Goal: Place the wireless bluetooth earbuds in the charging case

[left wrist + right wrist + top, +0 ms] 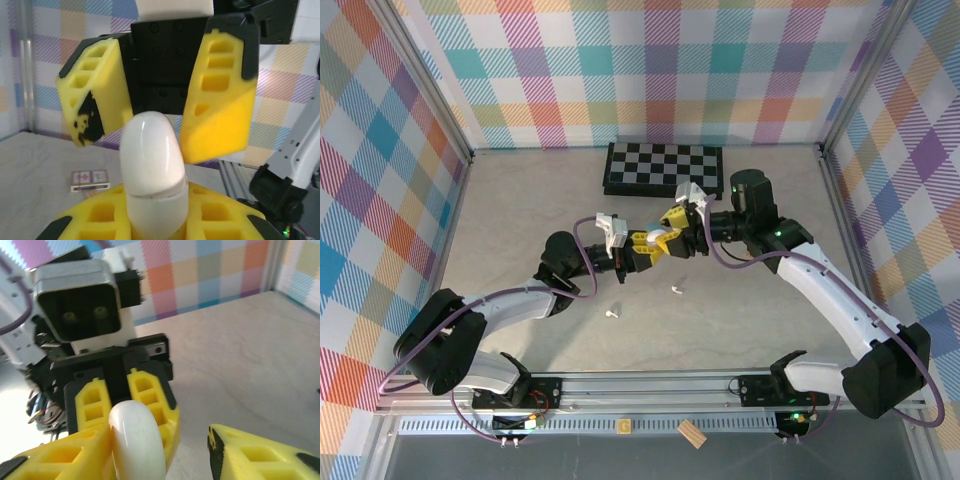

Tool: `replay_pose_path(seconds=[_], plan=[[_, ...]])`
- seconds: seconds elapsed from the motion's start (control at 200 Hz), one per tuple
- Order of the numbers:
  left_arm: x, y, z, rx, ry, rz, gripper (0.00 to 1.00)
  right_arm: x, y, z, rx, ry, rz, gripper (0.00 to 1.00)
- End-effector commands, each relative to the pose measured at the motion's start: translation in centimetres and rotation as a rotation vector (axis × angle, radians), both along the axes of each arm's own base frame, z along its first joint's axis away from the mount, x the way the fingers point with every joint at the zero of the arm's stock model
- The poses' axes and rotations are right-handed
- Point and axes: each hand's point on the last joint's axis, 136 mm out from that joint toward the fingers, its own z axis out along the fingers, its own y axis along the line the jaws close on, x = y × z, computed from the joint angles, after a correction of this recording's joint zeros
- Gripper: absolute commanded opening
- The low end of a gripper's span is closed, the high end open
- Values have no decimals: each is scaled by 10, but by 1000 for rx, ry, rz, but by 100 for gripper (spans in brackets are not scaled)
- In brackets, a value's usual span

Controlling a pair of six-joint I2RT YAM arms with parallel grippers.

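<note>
A white pebble-shaped charging case (152,165) stands closed and upright between the yellow fingers (220,215) of my left gripper (638,248), which is shut on its lower half. My right gripper (675,236) faces it from the other side. Its jaws are open around the top of the case (137,440); one finger (45,460) lies against the case and the other finger (260,455) stands well apart. Both grippers hold above the middle of the table. Two white wireless bluetooth earbuds lie on the table below: one earbud (677,290) and another earbud (612,313).
A folded chessboard (663,168) lies at the back of the table. A small card box (90,180) rests on the table surface. A wooden block (691,433) sits in front of the base rail. Plaid walls enclose the table on three sides.
</note>
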Motion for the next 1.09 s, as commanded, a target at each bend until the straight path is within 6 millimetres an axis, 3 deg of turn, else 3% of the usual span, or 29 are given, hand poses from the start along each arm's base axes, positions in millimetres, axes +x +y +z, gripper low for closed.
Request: replay_pose_path(seconds=[0.0,0.225,0.375,0.525,0.745,1.09], plan=[[-16,1,9,-25,-115,-33,12,33,-8,17,37,-22,-176,61],[-14,4,-7,-18,-187,-8,12,21,-5,25,98,59,-135,74],[-15,13,-18,-10,-227,4,12,41,-25,17,116,183,-332,80],[-19,23,-26,8,-245,37,12,58,-56,-36,-49,436,-579,78],[-30,34,-43,78,-228,49,12,38,-79,-117,-443,568,-615,82],[-42,60,-79,173,-165,147,12,19,-66,-189,-992,481,-436,79]])
